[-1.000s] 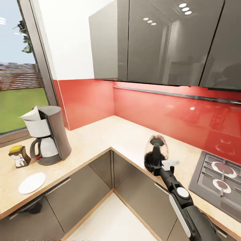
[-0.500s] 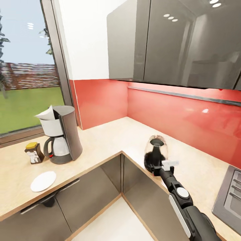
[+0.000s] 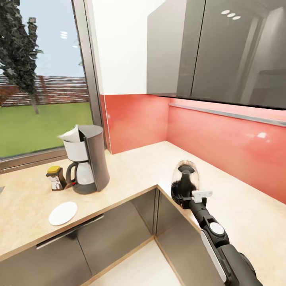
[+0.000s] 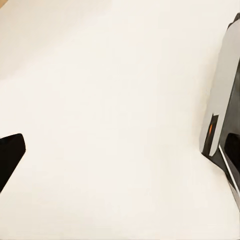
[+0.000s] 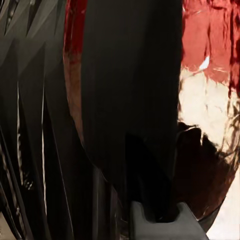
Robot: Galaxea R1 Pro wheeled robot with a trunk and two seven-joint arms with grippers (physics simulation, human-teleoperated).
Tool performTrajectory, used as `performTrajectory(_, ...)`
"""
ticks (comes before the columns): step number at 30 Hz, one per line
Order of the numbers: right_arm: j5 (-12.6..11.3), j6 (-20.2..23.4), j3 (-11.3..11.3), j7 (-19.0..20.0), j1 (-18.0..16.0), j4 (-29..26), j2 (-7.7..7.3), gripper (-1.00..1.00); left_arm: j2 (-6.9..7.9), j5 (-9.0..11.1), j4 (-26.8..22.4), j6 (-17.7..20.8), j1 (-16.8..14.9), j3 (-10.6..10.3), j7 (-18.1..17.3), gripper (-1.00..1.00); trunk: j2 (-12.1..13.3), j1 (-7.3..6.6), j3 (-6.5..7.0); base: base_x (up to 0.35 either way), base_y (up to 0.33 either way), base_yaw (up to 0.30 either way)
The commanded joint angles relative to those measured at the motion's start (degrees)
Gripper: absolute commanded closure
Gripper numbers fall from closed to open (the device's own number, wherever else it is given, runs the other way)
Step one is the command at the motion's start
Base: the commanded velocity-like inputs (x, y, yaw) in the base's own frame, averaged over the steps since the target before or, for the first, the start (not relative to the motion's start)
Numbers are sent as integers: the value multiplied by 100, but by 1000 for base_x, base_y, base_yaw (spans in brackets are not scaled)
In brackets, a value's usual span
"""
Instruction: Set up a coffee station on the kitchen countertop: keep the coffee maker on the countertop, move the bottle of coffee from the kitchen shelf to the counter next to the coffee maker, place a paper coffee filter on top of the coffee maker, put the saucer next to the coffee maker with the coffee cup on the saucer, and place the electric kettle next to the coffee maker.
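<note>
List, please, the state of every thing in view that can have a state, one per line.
Black-and-white boxy coffee maker: upright on the light speckled countertop, white paper filter on top.
Small dark coffee bottle with a yellowish cap: upright, capped, beside the maker.
Flat round white saucer: flat, empty.
Smoky dark see-through kettle: upright, held by the right claw.
Grey cabinet doors: closed.

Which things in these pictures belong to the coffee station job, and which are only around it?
Belong to the job:
- coffee maker, paper filter on top
- bottle of coffee beside it
- saucer, nothing on it
- electric kettle, held by the right gripper
- kitchen countertop

Only around:
- red backsplash
- grey wall cabinets
- window
</note>
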Motion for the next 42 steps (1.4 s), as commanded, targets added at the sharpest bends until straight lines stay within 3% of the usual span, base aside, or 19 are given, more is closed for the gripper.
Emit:
performTrajectory(1, -32, 29, 12, -23, -5, -12, -7, 100, -7, 44, 21, -33, -10, -48, 1, -100, -12, 6, -12, 263, -155, 278)
performTrajectory(8, -32, 29, 12, -23, -3, -14, -7, 100, -21, 45, 28, 45, -3, -41, 1, -100, -12, 6, -12, 310, -39, 277)
performTrajectory(13, -32, 29, 12, -23, -3, -15, -7, 100, -24, 45, 29, 725, -2, -47, 38, -100, -12, 6, -12, 79, -1, 277)
performTrajectory(15, -32, 29, 12, -23, -3, -12, -7, 100, -22, 45, 28, 773, -2, -48, 48, -100, -12, 6, -12, 7, 0, 276)
performTrajectory(42, -32, 29, 12, -16, -2, -60, -7, 100, -75, 44, 21, 775, -1, -48, 15, -100, -12, 6, -12, 36, -22, 42)
